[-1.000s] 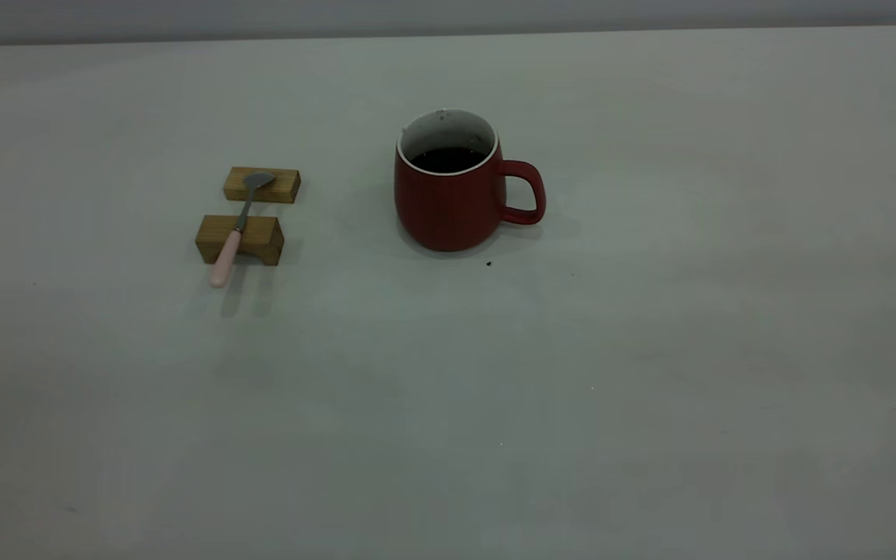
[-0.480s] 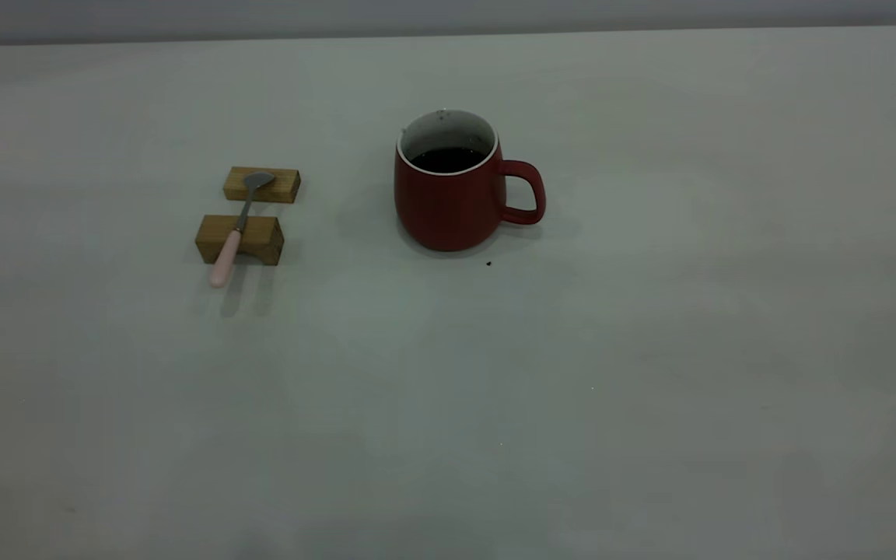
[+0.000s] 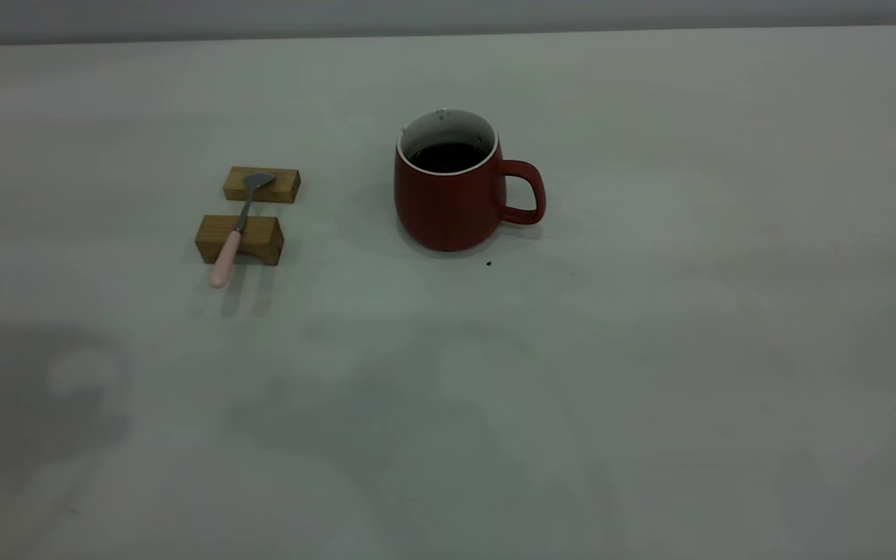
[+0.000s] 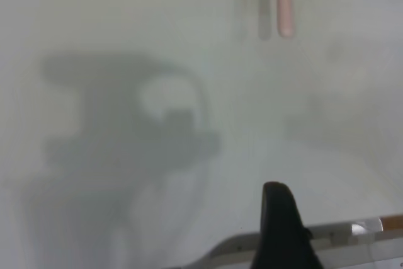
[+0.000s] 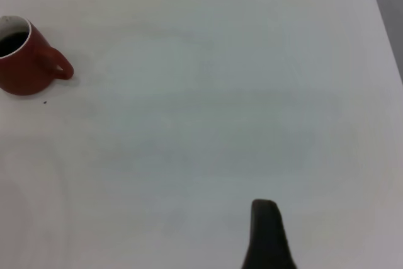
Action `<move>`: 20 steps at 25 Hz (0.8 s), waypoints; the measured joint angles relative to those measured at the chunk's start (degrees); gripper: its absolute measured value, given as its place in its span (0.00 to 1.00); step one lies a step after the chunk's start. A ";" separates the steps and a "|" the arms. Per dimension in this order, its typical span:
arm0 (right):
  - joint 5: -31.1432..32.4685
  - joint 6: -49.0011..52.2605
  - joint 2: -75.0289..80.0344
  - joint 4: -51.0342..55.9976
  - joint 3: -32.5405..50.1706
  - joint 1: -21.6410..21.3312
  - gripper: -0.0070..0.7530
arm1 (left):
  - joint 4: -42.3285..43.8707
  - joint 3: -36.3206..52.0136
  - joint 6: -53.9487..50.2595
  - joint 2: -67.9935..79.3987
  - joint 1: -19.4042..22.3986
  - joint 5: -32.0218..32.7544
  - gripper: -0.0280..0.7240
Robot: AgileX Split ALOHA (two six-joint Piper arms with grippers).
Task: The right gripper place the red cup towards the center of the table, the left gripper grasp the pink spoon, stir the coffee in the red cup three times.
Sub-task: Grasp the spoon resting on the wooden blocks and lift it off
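two wooden blocks (image 3: 250, 214) near the table's (image 3: 650, 350) left edge carry the pink spoon (image 3: 234, 233), the red cup (image 3: 448, 190) stands mid-table, so the left gripper (image 4: 283, 231), finger spread untellable, should descend squarely over the overhanging handle.

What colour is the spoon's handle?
Pale pink; the pink spoon has a grey metal neck and bowl. It shows best in the exterior view.
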 joint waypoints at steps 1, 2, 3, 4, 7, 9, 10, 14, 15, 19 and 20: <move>0.00 -0.03 0.00 0.00 0.00 0.00 0.77 | -0.08 -1.35 0.06 2.92 -0.71 -0.89 0.74; 0.04 -0.03 0.00 0.00 0.00 0.00 0.77 | -0.17 -2.52 0.05 5.80 -1.56 -1.82 0.74; 0.04 -0.03 0.00 0.00 0.00 0.00 0.77 | -0.23 -4.17 -0.01 9.71 -2.80 -2.82 0.74; 0.04 -0.03 0.00 0.00 0.00 0.00 0.77 | -0.37 -5.39 -0.37 12.96 -4.13 -3.87 0.74; 0.04 0.03 0.00 0.00 0.00 0.00 0.77 | -0.40 -9.83 -2.76 21.60 -7.66 -6.93 0.74; 0.04 0.03 0.00 0.00 0.00 0.00 0.77 | -0.40 -13.42 -4.21 26.77 -9.62 -7.92 0.74; 0.04 0.03 0.00 0.00 0.00 0.00 0.77 | -0.40 -15.22 -4.61 29.41 -10.63 -7.92 0.74; 0.04 0.03 0.00 -0.04 0.00 0.00 0.77 | -0.35 -20.97 -6.19 37.45 -13.68 -7.55 0.74; 0.04 0.03 0.00 -0.04 0.00 0.00 0.77 | -0.35 -22.24 -6.43 38.89 -14.21 -7.29 0.74; 0.04 0.03 0.00 -0.04 0.00 0.00 0.77 | 2.56 -25.68 -9.80 41.63 -15.16 -5.49 0.74; 0.04 0.03 0.00 -0.04 0.00 0.00 0.77 | 4.18 -26.07 -11.26 41.76 -15.15 -5.16 0.74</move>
